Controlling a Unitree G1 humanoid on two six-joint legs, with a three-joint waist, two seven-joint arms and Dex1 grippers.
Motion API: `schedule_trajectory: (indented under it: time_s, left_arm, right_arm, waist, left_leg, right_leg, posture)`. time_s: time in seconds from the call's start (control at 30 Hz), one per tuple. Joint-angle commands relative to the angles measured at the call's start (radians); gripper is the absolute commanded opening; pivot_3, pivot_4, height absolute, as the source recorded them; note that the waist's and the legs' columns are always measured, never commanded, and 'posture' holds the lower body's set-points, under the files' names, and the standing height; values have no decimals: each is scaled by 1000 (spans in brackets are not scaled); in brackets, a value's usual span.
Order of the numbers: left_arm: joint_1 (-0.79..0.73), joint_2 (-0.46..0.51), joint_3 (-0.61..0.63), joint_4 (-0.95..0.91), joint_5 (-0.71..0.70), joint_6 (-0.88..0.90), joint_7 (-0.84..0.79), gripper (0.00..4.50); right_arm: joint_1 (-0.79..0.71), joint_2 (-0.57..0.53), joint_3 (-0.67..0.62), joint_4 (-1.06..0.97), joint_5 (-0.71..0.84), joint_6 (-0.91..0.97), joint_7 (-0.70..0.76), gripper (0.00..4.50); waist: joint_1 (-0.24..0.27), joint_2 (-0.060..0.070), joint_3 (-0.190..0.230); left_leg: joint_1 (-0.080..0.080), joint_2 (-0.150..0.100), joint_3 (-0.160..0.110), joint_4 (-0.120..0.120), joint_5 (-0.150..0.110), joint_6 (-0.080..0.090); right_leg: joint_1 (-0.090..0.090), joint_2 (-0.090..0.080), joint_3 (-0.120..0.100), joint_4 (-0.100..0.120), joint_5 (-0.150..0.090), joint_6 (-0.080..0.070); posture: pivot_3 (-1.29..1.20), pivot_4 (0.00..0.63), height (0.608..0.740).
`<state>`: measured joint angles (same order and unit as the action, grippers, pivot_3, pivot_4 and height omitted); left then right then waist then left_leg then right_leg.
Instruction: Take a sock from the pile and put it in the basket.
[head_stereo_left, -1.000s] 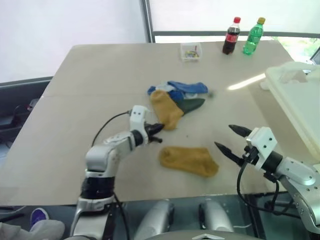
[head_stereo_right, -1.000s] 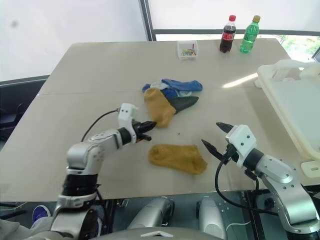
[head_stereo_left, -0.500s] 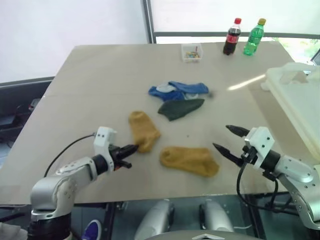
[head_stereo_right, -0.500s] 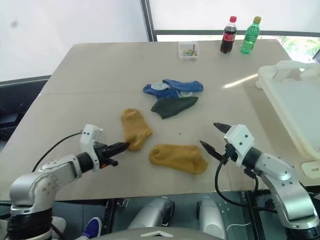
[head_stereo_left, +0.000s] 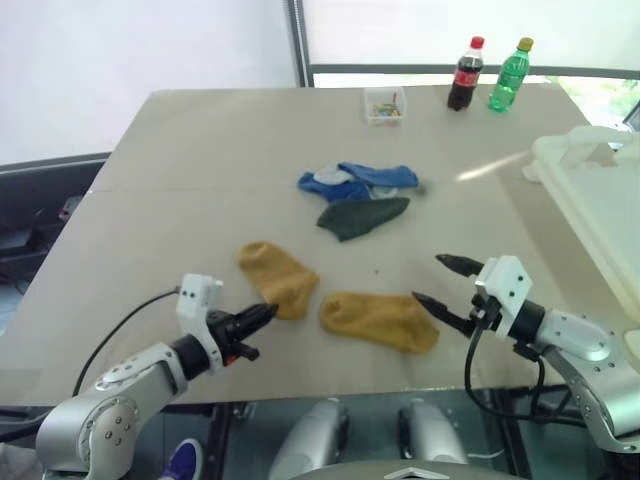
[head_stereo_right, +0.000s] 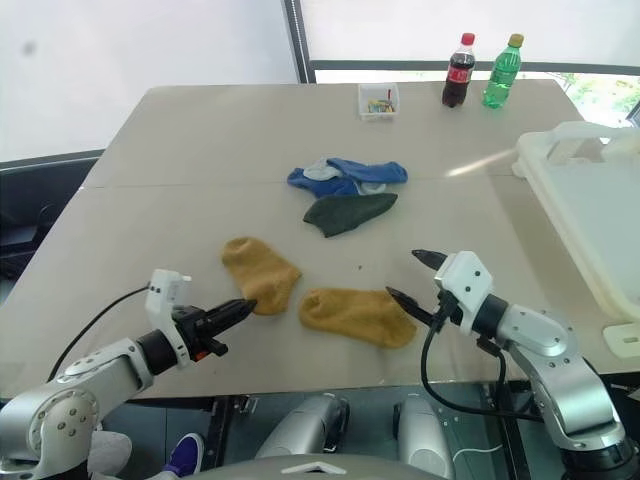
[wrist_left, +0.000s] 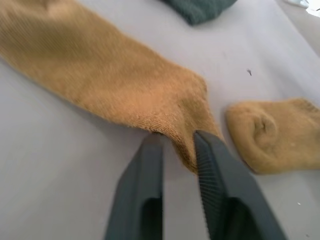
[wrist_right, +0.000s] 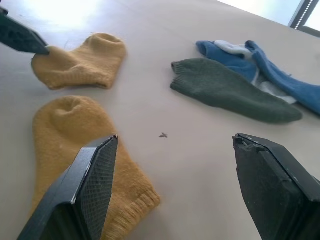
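You see the pile mid-table: bright blue socks bunched above a dark green sock lying flat. Two mustard-yellow socks lie apart nearer you, side by side. The cream-white basket sits at the table's right edge.

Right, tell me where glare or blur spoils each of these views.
Left eye view: a bright streak of window glare lies on the table near the basket. Left wrist view: the mustard sock is soft and smeared towards its far end, sharper near the fingers. Right wrist view: glare washes out the tabletop beyond the socks.
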<state>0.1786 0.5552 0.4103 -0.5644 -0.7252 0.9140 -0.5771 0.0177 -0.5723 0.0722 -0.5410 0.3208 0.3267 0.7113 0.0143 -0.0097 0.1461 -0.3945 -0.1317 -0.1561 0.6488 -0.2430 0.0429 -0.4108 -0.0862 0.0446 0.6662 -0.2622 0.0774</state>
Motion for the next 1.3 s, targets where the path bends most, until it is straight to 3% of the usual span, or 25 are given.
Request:
schedule_trajectory:
  time_s: [0.03, 0.17, 0.3, 0.4, 0.57, 0.73, 1.07, 1.3]
  left_arm:
    - [-11, 65, -24, 48, 56, -145, -119, 2026]
    - [-45, 165, -49, 151, 84, -232, -267, 2026]
    - [-192, 259, -93, 358, 169, -339, -347, 2026]
    - [-341, 294, -202, 527, 284, -416, -366, 2026]
    - [-570, 247, -323, 769, 389, -463, -364, 2026]
    - [-673, 229, -389, 911, 444, -468, -397, 2026]
    - [-651, 255, -410, 873, 446, -412, -483, 2026]
    - [-631, 334, -382, 738, 356, -511, -721, 2026]
  right_arm:
    - [-59, 2, 32, -33, 45, 63, 21, 3764]
    - [-187, -1, 121, -16, 47, 174, 47, 3764]
    - [-396, 76, 239, 93, -12, 260, 25, 3764]
    - [-503, 136, 296, 183, -54, 269, 19, 3764]
    - [-568, 180, 357, 282, -113, 255, 26, 3764]
    - [-596, 221, 376, 357, -158, 229, 22, 3764]
    - [-534, 196, 296, 298, -158, 204, 16, 3764]
    - [-469, 175, 217, 183, -116, 198, 9, 3764]
  waist:
    - [0, 0, 0]
    - [-1, 0, 0]
    - [-2, 0, 1]
    - [1, 0, 1]
    - [-2, -1, 1]
    - [-33, -1, 1]
    - [-54, -1, 1]
    - [-54, -1, 1]
  left_leg:
    - [0, 0, 0, 0, 0, 0]
    - [-1, 0, -1, -1, 0, 0]
    - [-1, 1, -1, -2, 0, 0]
    - [-1, 1, -3, -2, 1, -1]
    - [-5, -2, -4, -2, 0, 1]
    - [-6, -1, -3, -2, 0, 1]
    - [-5, -1, -2, -1, 0, 1]
    - [-6, 0, -2, -1, 0, 1]
  right_leg:
    - [0, 0, 0, 0, 0, 0]
    - [0, 0, 0, -2, 1, -1]
    - [-1, 1, -1, -2, 1, -2]
    - [-1, 1, -3, -3, 2, -3]
    - [-2, 0, -4, -5, 2, -3]
    - [-5, 0, -4, -4, 2, -3]
    - [-5, 1, -3, -2, 2, -3]
    - [-6, 1, -3, -1, 2, -3]
  posture:
    - [0, 150, 740]
    - [0, 150, 740]
    - [0, 150, 740]
    - [0, 150, 740]
    - [0, 150, 740]
    - [0, 150, 740]
    - [0, 150, 740]
    - [0, 150, 740]
